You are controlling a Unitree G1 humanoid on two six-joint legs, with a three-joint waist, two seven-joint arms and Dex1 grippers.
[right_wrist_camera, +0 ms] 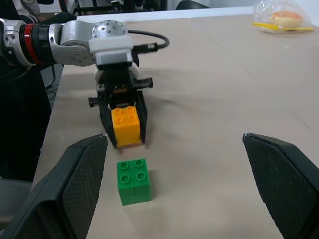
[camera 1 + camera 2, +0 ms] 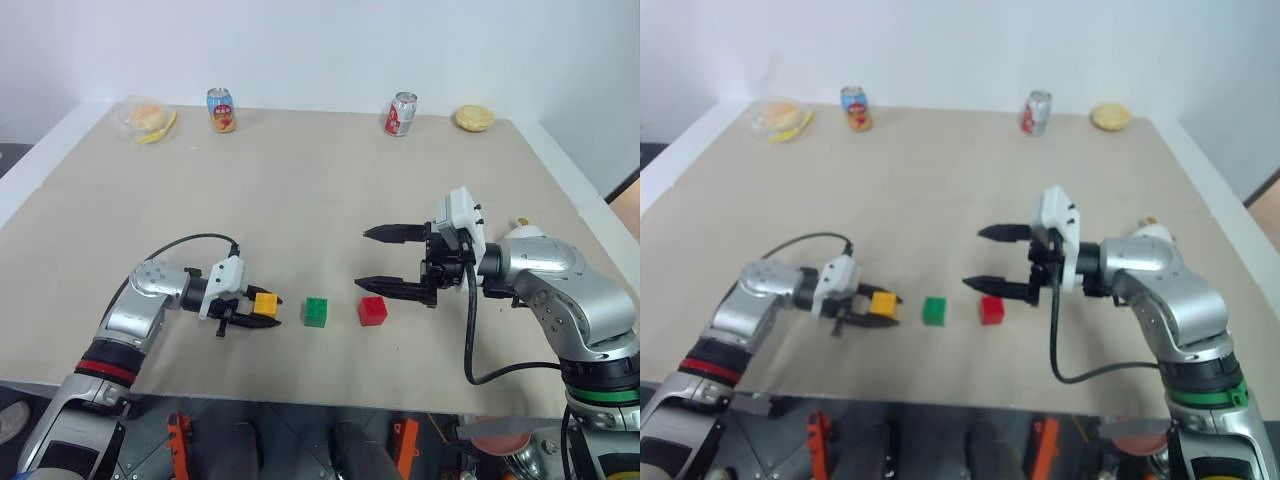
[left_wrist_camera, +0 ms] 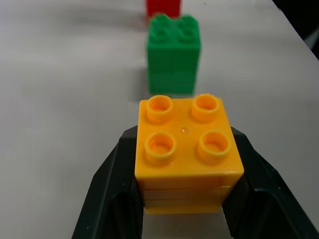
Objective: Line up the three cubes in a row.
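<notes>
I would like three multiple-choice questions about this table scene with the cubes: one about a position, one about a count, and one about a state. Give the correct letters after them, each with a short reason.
1. Which cube sits between the other two in the row?
A. the red cube
B. the green cube
C. the yellow-orange cube

2. How many drink cans stand at the far edge of the table?
A. one
B. two
C. four

3. What is the state of the left end effector?
A. wide open above the table
B. shut on the red cube
C. shut on the yellow-orange cube

Answers:
1. B: the green cube lies with the yellow-orange cube on one side and the red cube on the other.
2. B: one can and a second can stand there.
3. C: the left end effector has its fingers against both sides of the yellow-orange cube.
</notes>
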